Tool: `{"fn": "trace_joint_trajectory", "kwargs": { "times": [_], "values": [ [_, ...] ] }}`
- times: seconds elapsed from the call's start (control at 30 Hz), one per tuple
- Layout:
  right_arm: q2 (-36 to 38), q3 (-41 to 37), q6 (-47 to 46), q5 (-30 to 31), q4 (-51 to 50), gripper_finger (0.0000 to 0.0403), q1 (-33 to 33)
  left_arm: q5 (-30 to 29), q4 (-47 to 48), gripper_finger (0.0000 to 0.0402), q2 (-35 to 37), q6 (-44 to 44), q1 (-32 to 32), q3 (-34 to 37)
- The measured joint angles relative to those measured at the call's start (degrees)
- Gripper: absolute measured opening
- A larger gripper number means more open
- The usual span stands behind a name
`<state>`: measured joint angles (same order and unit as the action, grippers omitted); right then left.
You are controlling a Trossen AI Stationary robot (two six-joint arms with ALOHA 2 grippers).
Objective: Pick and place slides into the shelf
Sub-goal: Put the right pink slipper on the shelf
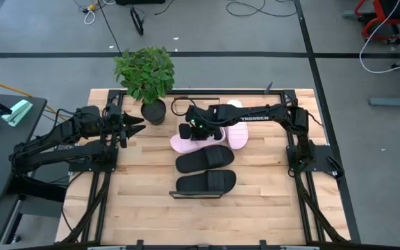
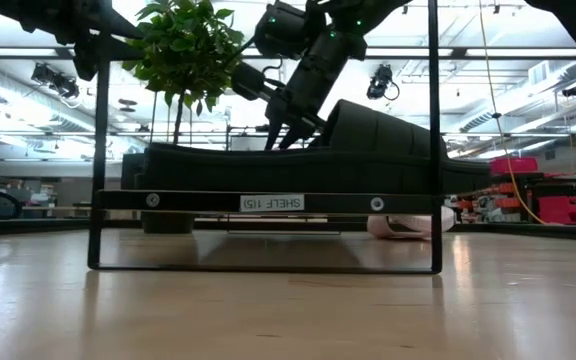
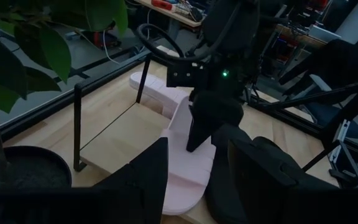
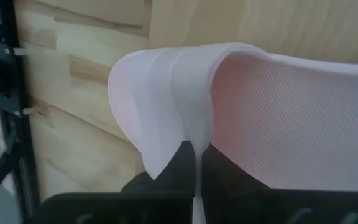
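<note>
Slides lie in the middle of the tabletop (image 1: 255,208) when we look down from above: two black slides (image 1: 205,160) side by side nearer the front edge, and two pink ones behind them. We see the right hand (image 1: 198,129) reaching over the nearer pink slide (image 1: 186,143), while the second pink slide (image 1: 238,132) lies just beside it under the arm. We find the left hand (image 1: 136,125) waiting near the potted plant (image 1: 146,73), its fingers parted and holding nothing. From table height, we see the shelf (image 2: 268,203) across the foreground, a black slide (image 2: 368,150) resting on it, and the right hand (image 2: 283,138) coming down from above. Through the left wrist camera, we watch the right hand (image 3: 197,144) set on the pink slide (image 3: 188,174). Through the right wrist camera, we see its fingers (image 4: 185,163) clamped on the pink strap (image 4: 166,99).
</note>
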<state>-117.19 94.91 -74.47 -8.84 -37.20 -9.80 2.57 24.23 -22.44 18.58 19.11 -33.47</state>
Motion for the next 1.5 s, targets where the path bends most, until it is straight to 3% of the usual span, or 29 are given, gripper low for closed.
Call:
{"fn": "trace_joint_trajectory", "kwargs": {
  "times": [0.63,1.1,1.5],
  "values": [
    [1.49,-1.61,-7.46,1.03,2.22,0.0010,0.59,-0.63,-0.14,0.0173,-0.02,-1.41,0.00,0.00],
    [1.49,-2.07,-2.70,-1.53,2.07,0.0097,-0.76,-1.51,-0.22,0.0172,-0.02,-1.41,0.00,0.00],
    [3.03,-1.98,1.22,-4.65,1.27,0.0108,-1.22,-2.60,-0.25,0.0172,-0.04,-1.52,0.00,0.00]
  ]
}}
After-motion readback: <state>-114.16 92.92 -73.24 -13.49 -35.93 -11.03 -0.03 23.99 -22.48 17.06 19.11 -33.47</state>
